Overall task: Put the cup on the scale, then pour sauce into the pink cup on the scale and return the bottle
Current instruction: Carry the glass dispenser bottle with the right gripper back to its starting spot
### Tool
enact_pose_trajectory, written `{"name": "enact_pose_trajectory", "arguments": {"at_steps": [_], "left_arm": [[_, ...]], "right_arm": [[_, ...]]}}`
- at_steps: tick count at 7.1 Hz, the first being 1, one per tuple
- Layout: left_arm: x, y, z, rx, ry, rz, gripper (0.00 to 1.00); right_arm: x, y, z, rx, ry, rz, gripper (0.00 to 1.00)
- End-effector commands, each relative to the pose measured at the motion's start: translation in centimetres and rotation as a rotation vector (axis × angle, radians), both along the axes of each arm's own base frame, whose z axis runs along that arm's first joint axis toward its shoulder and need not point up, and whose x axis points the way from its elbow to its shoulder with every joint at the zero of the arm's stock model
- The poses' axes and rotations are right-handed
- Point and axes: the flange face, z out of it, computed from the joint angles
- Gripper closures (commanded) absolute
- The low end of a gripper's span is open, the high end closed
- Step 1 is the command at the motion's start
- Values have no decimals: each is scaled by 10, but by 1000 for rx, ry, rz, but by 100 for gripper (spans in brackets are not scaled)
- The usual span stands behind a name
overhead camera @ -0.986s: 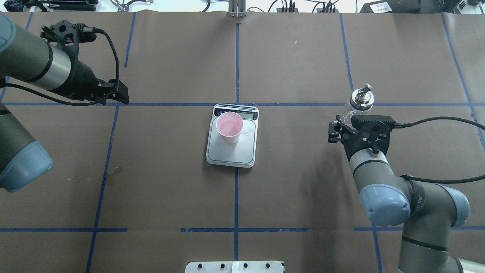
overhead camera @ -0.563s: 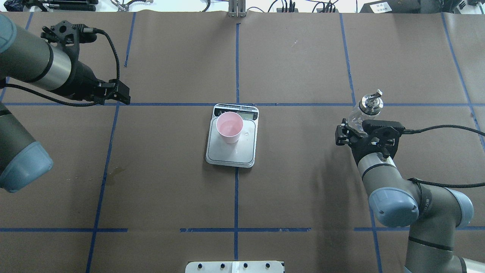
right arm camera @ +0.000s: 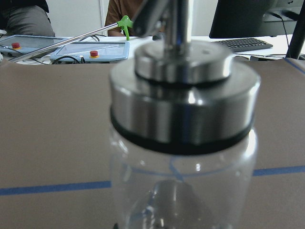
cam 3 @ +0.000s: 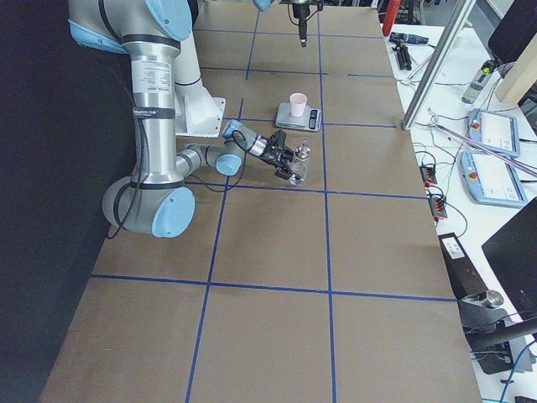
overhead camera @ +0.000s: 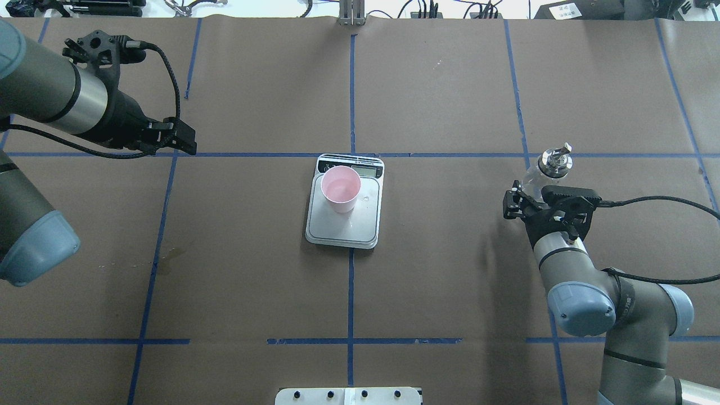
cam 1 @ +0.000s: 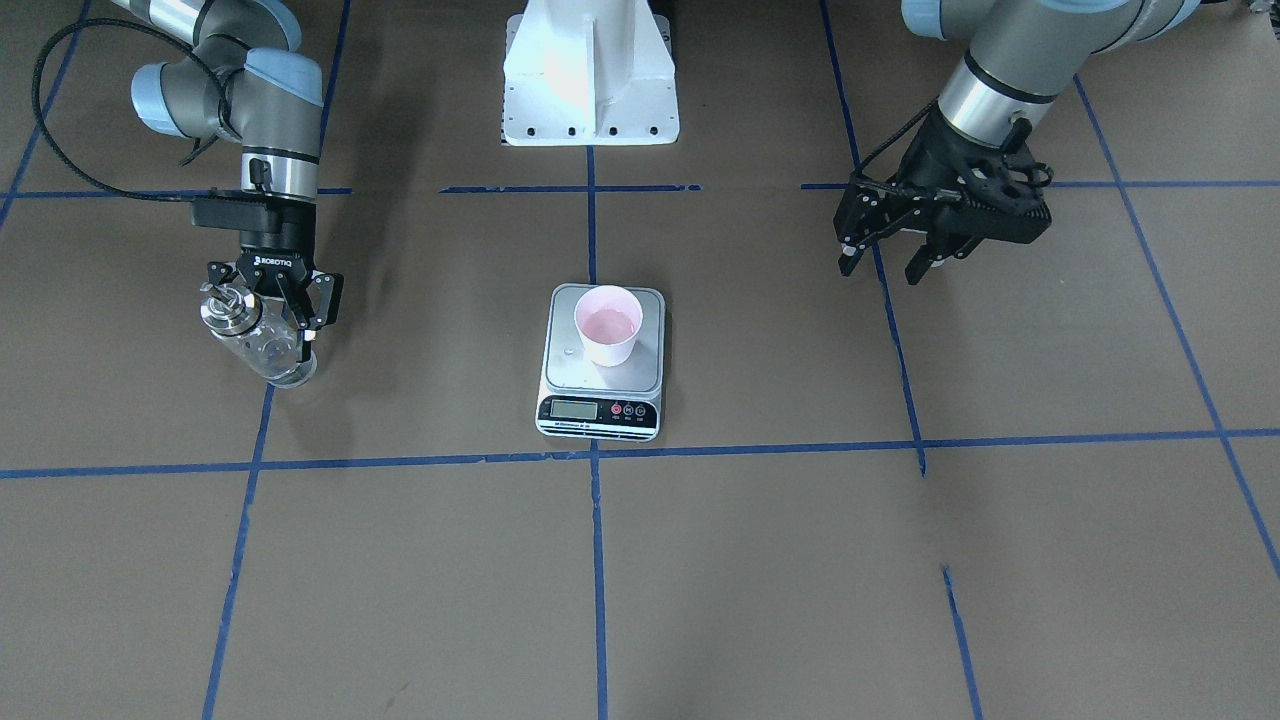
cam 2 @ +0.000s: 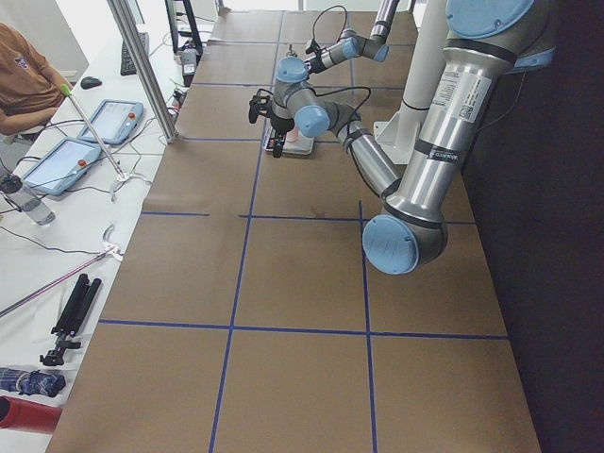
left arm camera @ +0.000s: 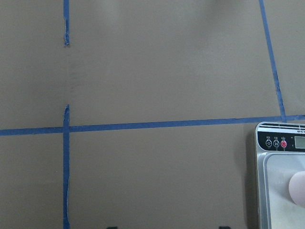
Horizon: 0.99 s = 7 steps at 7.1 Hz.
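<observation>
1. The right gripper (cam 1: pixel 268 315) is clamped on the bottle (cam 1: pixel 255 345), its fingers closed on the glass body below the metal collar.
2. The bottle is clear glass with a shiny collar and a thin spout. It is held about upright in the grip, low over the table (overhead camera: pixel 439 101) on the robot's right, well apart from the scale (cam 1: pixel 575 372). Contact with the table and the liquid level cannot be determined.
3. The left gripper (cam 1: pixel 880 270) is empty, with its jaws spread wide.
4. The cup (cam 1: pixel 607 322), pale pink, stands upright on the scale's platform.
5. Count: one bottle, one cup, one scale, two grippers.
6. The right arm is folded low, with its wrist pointing away from the base. The left arm reaches forward with its gripper angled down above bare table, well apart from the scale.
</observation>
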Motion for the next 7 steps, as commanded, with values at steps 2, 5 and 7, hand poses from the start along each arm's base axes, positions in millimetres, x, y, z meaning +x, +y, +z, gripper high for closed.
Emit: {"name": "enact_pose_trajectory", "arguments": {"at_steps": [2, 5, 7], "left_arm": [[-1, 1, -2, 2, 4, -1, 23], [-1, 1, -1, 3, 2, 0, 23], [-1, 1, -1, 3, 2, 0, 24]], "right_arm": [[-3, 3, 1, 0, 2, -6, 100], [-11, 12, 5, 3, 11, -23, 100], [-16, 18, 7, 10, 18, -30, 100]]}}
